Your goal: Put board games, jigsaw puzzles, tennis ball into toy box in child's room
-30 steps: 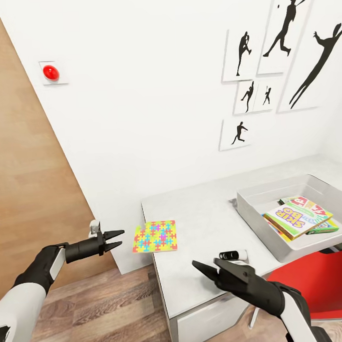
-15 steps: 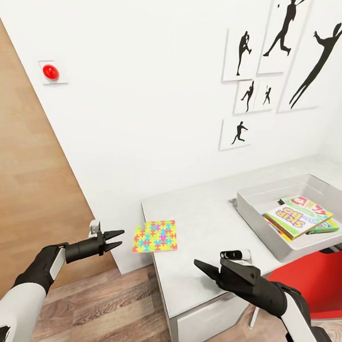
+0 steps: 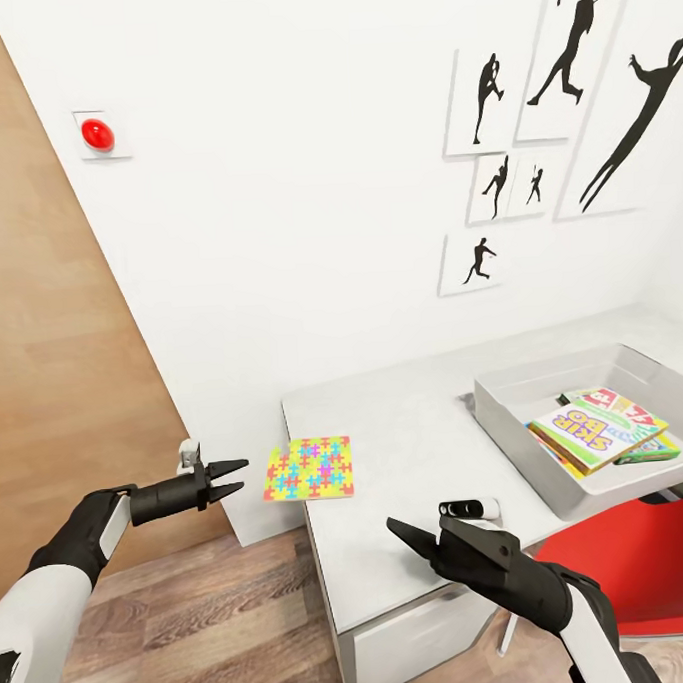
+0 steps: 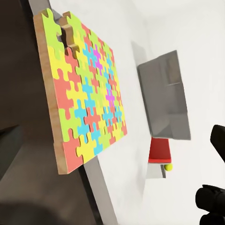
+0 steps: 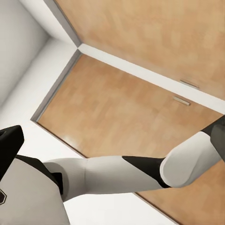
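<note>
We see the multicoloured flat jigsaw puzzle board [image 3: 309,469] overhanging the pale grey table's [image 3: 407,448] near-left corner. Left gripper [image 3: 232,478] spread, empty, just left of it; right gripper [image 3: 407,537] also spread.

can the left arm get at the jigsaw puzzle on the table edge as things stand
Probably yes: the left gripper hangs open beside the jigsaw puzzle, which overhangs the table edge, nothing between them.

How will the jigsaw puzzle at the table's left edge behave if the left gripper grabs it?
Probably stiff: the jigsaw puzzle shows a thick wood-like edge. It overhangs the table corner, so a push may tip it off. The left gripper, beside it with jaws apart, could likely pinch that overhanging edge.
</note>
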Motion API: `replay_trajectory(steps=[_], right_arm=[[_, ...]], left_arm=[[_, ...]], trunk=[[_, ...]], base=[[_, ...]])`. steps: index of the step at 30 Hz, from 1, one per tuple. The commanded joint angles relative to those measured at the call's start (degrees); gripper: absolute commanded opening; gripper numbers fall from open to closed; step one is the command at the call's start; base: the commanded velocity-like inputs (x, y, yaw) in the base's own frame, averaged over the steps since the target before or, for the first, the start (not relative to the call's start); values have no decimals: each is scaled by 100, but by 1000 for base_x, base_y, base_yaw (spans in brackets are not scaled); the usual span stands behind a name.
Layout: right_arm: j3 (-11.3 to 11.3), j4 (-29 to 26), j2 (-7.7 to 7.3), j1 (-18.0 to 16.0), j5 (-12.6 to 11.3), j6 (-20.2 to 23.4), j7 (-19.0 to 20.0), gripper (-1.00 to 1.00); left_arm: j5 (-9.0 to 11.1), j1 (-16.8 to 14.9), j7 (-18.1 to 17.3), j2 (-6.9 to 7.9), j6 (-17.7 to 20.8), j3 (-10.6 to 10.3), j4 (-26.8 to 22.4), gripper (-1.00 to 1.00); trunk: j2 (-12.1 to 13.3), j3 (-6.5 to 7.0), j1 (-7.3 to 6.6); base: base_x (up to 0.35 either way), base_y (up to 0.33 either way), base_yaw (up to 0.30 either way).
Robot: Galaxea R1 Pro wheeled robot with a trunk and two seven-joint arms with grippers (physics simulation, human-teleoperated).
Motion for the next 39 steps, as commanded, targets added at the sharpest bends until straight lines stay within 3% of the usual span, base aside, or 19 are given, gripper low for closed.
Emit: replay_trajectory(steps=[1,8,20,39], right_arm=[[-1,-1,0,-3,-1,24,12,100],[-1,2,1,-3,-1,24,13,100],[7,0,26,-3,-1,24,10,100],[13,0,38,-3,-1,24,10,100]], left_arm=[[10,-3,-10,0,48,4,1,100],[10,-3,-10,1,48,4,1,100],[10,-3,-10,3,48,4,1,100],[10,-3,-10,0,48,4,1,100]], trunk=[[-3,-5,0],[-3,-5,0],[-484,-221,263],[-685,-310,373]], base=[[0,0,0],[0,0,0],[0,0,0],[0,0,0]])
